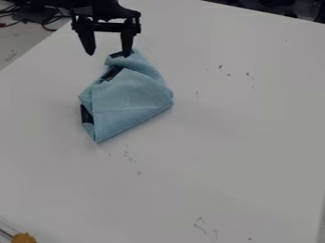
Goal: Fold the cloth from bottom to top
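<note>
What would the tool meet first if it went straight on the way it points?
Likely the blue cloth at its upper end, or white table just beside it; the tool's height is unclear.

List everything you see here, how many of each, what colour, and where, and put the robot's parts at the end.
Cloth: one, light blue, folded, on the table left of centre
Patches: three showing, black, along the cloth's left side
Table: one, white, across most of the view
Marks: several, dark, scattered on the table
Cables: several, black and some red, upper left beyond the table
Orange thing: one, bottom left corner, cut off by the edge
Dark things: count unclear, black, top right beyond the table
Arm: one, black, top left
Gripper: one, black, two fingers spread apart, at the cloth's top end
</note>
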